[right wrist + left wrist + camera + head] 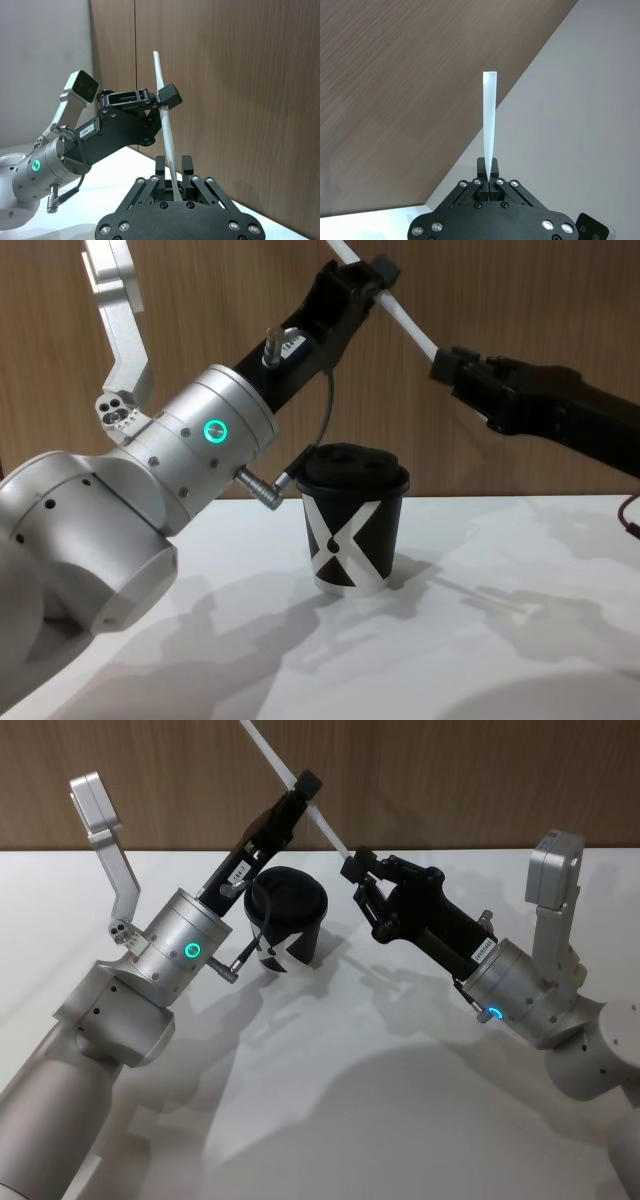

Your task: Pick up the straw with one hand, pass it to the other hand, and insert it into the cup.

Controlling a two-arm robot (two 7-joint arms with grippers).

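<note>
The white straw (270, 756) slants in the air above the black lidded cup (285, 915), which stands upright on the white table with its white X (350, 535) facing the chest view. My left gripper (303, 788), on the silver wrist with the green ring, is shut on the straw about mid-length; in the left wrist view the straw (490, 120) rises from between its closed fingers. My right gripper (355, 865) is at the straw's lower end. In the right wrist view its fingers (160, 165) stand apart on either side of the straw (168, 137), with a gap on each side.
The white table (330, 1060) spreads in front of the cup, with a brown wood-panel wall (450, 780) behind it. Both forearms angle inward above the table, to the cup's left and right.
</note>
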